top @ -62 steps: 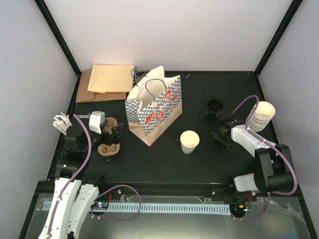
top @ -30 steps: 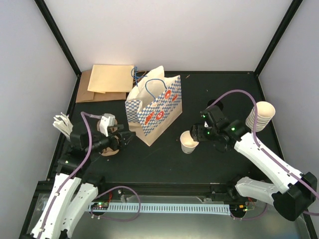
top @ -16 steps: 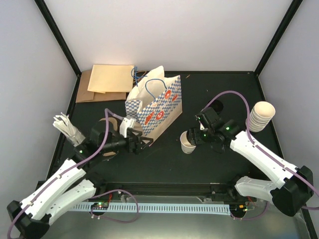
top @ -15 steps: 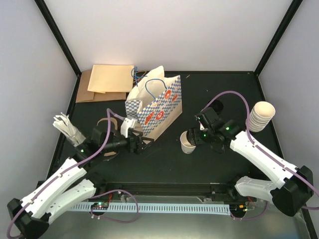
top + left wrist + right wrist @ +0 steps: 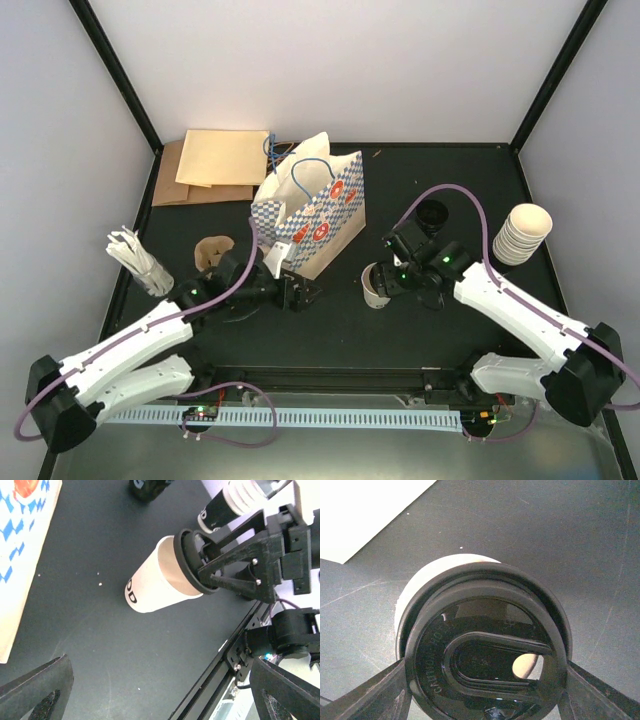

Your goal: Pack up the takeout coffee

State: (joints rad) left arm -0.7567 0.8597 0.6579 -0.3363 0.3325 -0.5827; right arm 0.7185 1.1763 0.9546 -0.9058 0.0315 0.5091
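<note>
The cream-white paper cup stands on the black table right of the bag; it also shows in the left wrist view. My right gripper is part open around the round black lid and holds it over the cup's mouth, the lid covering most of the rim. The cup wall shows behind the lid. My left gripper is open and empty, high over the table left of the cup, its fingers wide apart.
The blue-checked paper bag stands behind my left gripper. A stack of nested cups is at the right edge, a black lid stack behind the right arm. Brown cup carrier, wooden stirrers and flat paper bags lie left.
My right gripper has carried the lid left onto the cup's mouth. My left arm has reached right, past the bag's front corner, toward the cup.
</note>
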